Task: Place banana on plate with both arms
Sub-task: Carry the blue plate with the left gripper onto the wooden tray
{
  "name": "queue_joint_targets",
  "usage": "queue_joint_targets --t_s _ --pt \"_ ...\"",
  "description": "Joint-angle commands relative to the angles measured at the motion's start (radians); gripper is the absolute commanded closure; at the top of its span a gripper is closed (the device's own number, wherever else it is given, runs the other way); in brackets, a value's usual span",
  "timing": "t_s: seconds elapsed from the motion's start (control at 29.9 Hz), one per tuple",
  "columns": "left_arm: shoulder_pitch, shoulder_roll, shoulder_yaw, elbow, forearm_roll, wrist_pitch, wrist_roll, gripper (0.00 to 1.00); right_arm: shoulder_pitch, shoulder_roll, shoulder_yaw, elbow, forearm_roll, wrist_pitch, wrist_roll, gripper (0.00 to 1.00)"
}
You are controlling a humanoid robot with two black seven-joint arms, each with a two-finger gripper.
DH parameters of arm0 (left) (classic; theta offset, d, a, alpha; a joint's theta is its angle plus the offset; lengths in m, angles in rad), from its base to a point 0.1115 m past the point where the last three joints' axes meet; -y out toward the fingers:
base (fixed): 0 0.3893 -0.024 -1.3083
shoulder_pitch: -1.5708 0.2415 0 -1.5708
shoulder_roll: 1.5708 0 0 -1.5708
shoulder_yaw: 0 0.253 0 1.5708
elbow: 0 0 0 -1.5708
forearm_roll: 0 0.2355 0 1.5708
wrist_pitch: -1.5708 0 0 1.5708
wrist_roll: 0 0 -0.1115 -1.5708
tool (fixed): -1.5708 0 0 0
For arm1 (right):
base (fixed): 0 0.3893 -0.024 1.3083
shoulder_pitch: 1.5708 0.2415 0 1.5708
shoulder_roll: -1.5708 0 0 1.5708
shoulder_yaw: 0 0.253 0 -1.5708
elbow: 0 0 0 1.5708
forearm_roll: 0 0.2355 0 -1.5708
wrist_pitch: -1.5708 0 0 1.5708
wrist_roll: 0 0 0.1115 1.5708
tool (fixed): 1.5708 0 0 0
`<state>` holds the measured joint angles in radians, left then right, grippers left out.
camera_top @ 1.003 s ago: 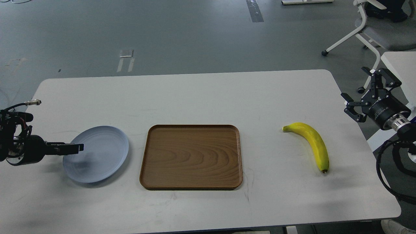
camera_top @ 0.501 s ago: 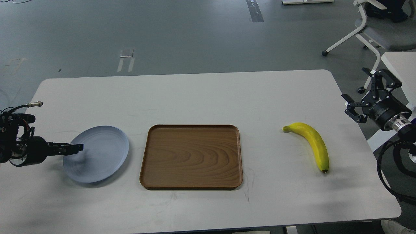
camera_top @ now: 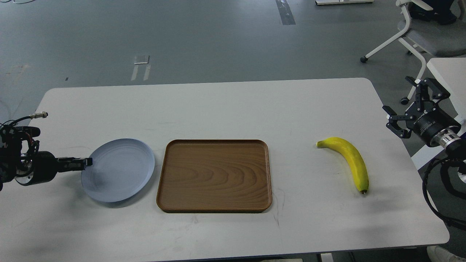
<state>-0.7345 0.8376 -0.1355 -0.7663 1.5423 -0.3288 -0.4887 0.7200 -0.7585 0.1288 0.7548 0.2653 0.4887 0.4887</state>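
Observation:
The yellow banana (camera_top: 348, 160) lies on the white table (camera_top: 225, 105) at the right, stem end to the upper left. The pale blue-grey plate (camera_top: 118, 169) sits left of centre, close to the tray's left edge. My left gripper (camera_top: 86, 162) reaches in from the left. Its fingers lie close together on the plate's left rim and appear to pinch it. My right gripper (camera_top: 403, 102) is open and empty. It hovers past the table's right edge, up and right of the banana.
A brown wood-grain tray (camera_top: 214, 175) lies in the table's middle between plate and banana. A white office chair (camera_top: 418, 32) and another white table (camera_top: 447, 72) stand at the far right. Loose black cables (camera_top: 433, 189) hang by my right arm.
The plate has shifted right toward the tray, so less of its rim lies under my left fingertips. My left arm has edged slightly right. The right arm and banana have not moved.

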Motion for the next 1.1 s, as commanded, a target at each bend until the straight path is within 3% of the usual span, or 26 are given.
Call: queue_joint_targets --t_s 0.0,0.17,0.37,0.47,0.63,0.77,1.07 --pt "-0.005 0.006 0.001 0.001 0.001 0.027 0.000 1.00 -0.001 -0.001 0.000 0.000 0.000 0.000 0.000 0.00" --pt "-0.034 0.015 -0.001 0.012 -0.033 0.004 0.000 1.00 -0.002 -0.001 0.002 0.000 0.000 0.000 0.000 0.00" --pt "-0.121 0.060 -0.001 -0.008 -0.068 -0.111 0.000 1.00 -0.004 -0.001 0.003 0.000 0.000 0.000 0.000 0.00" --pt "-0.203 0.077 -0.001 -0.111 -0.070 -0.156 0.000 1.00 -0.004 0.001 0.005 0.000 0.000 0.000 0.000 0.00" --pt "-0.307 0.063 -0.001 -0.234 -0.057 -0.160 0.000 1.00 -0.004 -0.001 0.003 0.000 0.000 0.000 0.000 0.00" --pt "-0.371 -0.026 0.002 -0.294 -0.051 -0.160 0.000 1.00 -0.004 -0.001 0.003 -0.002 0.000 0.000 0.000 0.00" --pt "-0.419 -0.291 0.045 -0.232 -0.001 -0.160 0.000 1.00 -0.017 -0.001 0.005 -0.002 0.000 0.000 0.000 0.00"
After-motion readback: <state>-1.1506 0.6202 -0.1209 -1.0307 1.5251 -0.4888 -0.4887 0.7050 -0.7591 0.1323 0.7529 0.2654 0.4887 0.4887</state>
